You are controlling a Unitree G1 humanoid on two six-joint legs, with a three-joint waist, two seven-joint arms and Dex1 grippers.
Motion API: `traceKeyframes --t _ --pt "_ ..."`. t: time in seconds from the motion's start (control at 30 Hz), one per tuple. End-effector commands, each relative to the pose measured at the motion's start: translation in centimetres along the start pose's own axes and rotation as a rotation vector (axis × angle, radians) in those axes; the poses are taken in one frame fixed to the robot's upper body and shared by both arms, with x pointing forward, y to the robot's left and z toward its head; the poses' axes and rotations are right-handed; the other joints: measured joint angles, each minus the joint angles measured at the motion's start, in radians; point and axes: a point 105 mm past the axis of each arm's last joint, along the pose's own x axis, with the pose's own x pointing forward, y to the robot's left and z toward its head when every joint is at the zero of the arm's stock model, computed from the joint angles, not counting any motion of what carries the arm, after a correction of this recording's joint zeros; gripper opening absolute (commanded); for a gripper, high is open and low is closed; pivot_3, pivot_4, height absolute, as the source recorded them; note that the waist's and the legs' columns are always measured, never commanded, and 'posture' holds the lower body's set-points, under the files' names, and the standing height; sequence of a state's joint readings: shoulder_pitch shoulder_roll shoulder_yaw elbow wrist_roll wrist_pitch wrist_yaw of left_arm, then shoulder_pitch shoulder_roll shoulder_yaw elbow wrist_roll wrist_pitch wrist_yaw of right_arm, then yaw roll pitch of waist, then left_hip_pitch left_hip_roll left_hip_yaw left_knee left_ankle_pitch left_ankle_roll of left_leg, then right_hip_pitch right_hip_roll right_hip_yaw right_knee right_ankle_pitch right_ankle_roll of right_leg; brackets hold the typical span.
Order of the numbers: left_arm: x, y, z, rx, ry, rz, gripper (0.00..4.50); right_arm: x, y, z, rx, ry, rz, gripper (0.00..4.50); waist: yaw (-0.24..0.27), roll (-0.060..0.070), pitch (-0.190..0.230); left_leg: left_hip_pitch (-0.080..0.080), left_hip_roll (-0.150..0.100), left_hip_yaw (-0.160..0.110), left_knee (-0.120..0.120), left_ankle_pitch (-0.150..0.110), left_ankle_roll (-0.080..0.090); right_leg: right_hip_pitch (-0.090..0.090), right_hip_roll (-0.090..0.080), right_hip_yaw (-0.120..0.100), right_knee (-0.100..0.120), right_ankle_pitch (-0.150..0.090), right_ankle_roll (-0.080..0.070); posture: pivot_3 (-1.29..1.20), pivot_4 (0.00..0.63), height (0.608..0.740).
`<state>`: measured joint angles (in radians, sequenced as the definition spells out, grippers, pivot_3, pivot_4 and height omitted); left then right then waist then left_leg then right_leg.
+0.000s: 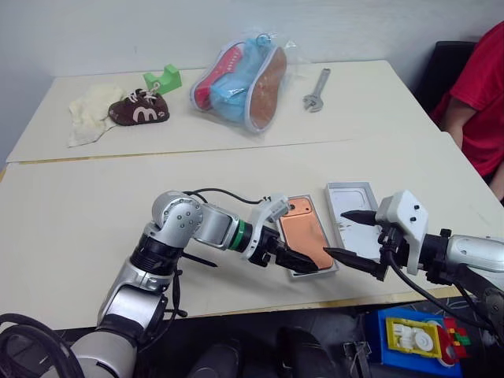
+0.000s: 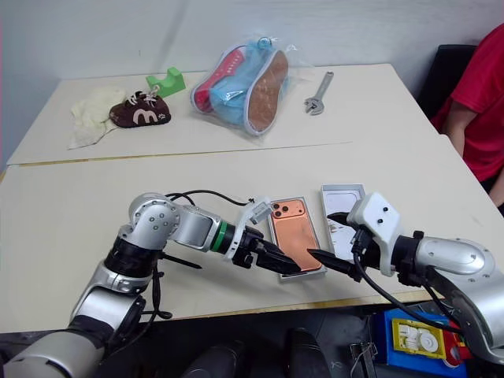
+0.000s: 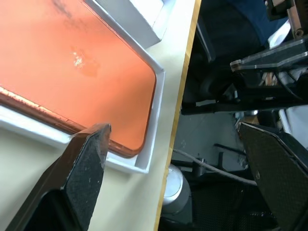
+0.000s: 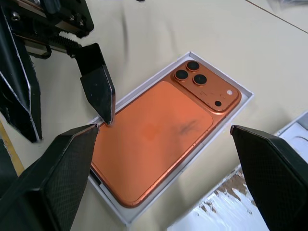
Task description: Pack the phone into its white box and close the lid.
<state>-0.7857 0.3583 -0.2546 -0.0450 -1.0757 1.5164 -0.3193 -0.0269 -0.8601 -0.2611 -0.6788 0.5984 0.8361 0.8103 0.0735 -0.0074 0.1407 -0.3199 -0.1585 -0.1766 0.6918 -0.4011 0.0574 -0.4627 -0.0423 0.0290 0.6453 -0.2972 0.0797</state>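
We see the smooth copper-orange phone (image 4: 154,139) lying camera-up in the shallow white box (image 4: 243,94) on the table (image 1: 94,220). Our left hand (image 2: 277,260) and right hand (image 1: 354,236) gape wide, empty. We judge the lid (image 1: 352,201), just beside, comes next: lift, flip, align squarely.

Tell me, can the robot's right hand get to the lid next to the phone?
Probably yes. The right hand is open and hangs in the air near the lid, which lies open on the table beside the white box, nothing between them.
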Motion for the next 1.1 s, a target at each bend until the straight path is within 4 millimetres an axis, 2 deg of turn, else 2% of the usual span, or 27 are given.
traceKeyframes --t 0.03,0.23,0.33,0.43,0.47,0.57,0.8,0.97,1.1 --pt "-3.2 -0.4 0.4 0.149 -0.071 0.022 4.49 -0.4 -0.3 0.3 0.009 0.01 -0.069 4.5 -0.005 0.001 0.001 0.0 0.0 0.0 0.0 0.0 0.0 -0.001 0.0 0.0 0.0 0.0 0.0 0.0 0.15 0.74" --pt "-9.3 -1.6 -0.8 0.625 -0.231 -0.038 4.49 0.6 -2.0 -1.0 0.168 0.069 -0.267 4.5 -0.017 0.004 0.003 0.001 0.002 0.001 -0.005 0.0 -0.001 -0.001 0.0 -0.001 -0.002 0.0 0.0 0.0 0.15 0.74" --pt "-10.7 -1.4 -1.3 0.781 -0.234 -0.052 4.49 1.8 -3.0 -1.9 0.259 0.087 -0.363 4.5 -0.01 0.005 0.003 0.001 0.002 0.002 -0.005 0.0 -0.001 0.0 0.0 -0.003 -0.005 0.0 -0.001 0.0 0.15 0.74" --pt "-10.8 -0.8 -0.8 0.936 -0.261 0.002 4.49 2.8 -4.1 -2.6 0.323 0.102 -0.442 4.5 0.003 0.005 0.003 0.001 0.002 0.002 -0.005 0.001 0.0 0.001 -0.001 -0.004 -0.006 0.0 0.0 0.0 0.15 0.74" --pt "-10.8 -0.8 -0.5 0.935 -0.287 0.007 4.49 3.2 -4.2 -2.8 0.336 0.111 -0.449 4.5 0.006 0.006 0.003 0.001 0.001 0.002 -0.005 0.001 0.0 0.001 -0.001 -0.004 -0.006 0.0 0.0 0.0 0.15 0.74" --pt "-10.5 -1.1 0.3 0.984 -0.331 0.021 4.5 4.0 -4.5 -3.8 0.365 0.146 -0.467 3.94 0.003 0.006 0.003 0.0 0.001 0.002 -0.006 0.001 0.001 0.001 -0.001 -0.004 -0.007 0.0 0.0 0.0 0.15 0.74" --pt "-10.3 -1.1 0.1 0.98 -0.338 0.041 4.5 4.7 -4.0 -3.8 0.392 0.136 -0.443 1.56 -0.007 0.006 0.003 0.001 0.001 0.002 -0.006 0.001 0.001 0.0 -0.001 -0.005 -0.006 0.0 0.0 0.0 0.15 0.74" --pt "-10.2 -0.8 -0.1 0.957 -0.335 0.05 4.5 4.3 -4.4 -3.7 0.393 0.13 -0.454 1.56 -0.005 0.005 0.003 0.001 0.001 0.002 -0.005 0.001 0.001 0.001 -0.001 -0.004 -0.005 0.0 0.0 0.0 0.15 0.74" --pt "-10.3 -0.4 -0.1 0.939 -0.333 0.06 4.5 3.2 -4.7 -1.8 0.361 0.075 -0.444 1.56 -0.005 0.006 0.003 0.001 0.001 0.002 -0.005 0.001 0.001 0.001 -0.001 -0.004 -0.005 0.0 0.0 0.0 0.15 0.74"
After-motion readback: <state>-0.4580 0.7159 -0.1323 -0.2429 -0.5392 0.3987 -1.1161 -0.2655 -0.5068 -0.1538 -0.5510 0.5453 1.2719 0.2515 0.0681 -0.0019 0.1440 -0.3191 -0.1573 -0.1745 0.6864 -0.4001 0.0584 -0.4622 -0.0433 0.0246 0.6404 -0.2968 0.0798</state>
